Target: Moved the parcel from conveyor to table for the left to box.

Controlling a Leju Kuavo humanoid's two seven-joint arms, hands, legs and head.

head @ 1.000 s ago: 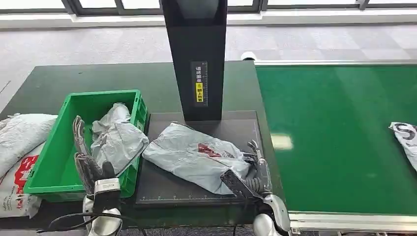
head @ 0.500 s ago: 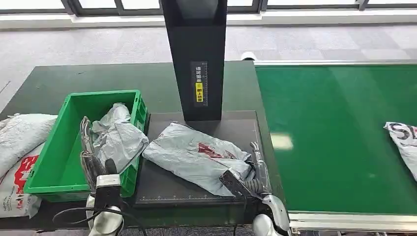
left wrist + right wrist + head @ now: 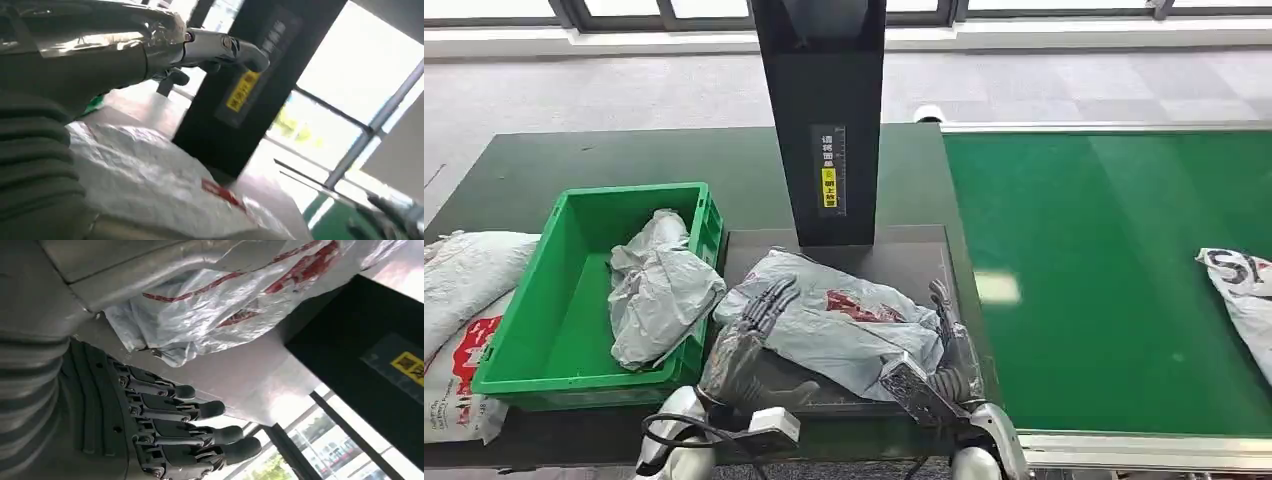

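The green conveyor belt (image 3: 1114, 280) fills the right side of the head view, and the white printed parcel (image 3: 1239, 290) at its far right edge has slid further into the frame than it was a second ago. Left of the belt is the dark table (image 3: 624, 160), with a black upright post (image 3: 822, 120) carrying a yellow label rising from a dark grey mat (image 3: 904, 255). The green crate (image 3: 544, 330) stands where it did, a crumpled grey bag (image 3: 659, 290) inside it against the wall nearest the mat, and white sacks (image 3: 459, 300) lie beside the crate at the table's left edge. The biggest change is the left hand (image 3: 749, 345): a second ago it hung over the crate, and now it has swung across to the mat, its fingers spread and hovering over the left end of the grey parcel (image 3: 834, 320); they hold nothing. That parcel lies on the mat in front of the post, a wrinkled, glossy grey plastic mailer with red print near its middle, slack and flattened, its long axis running from upper left to lower right. The right hand (image 3: 949, 345) stays at the parcel's right end, fingers straight and apart in the right wrist view (image 3: 190, 435), next to the bag, with nothing in its grasp.
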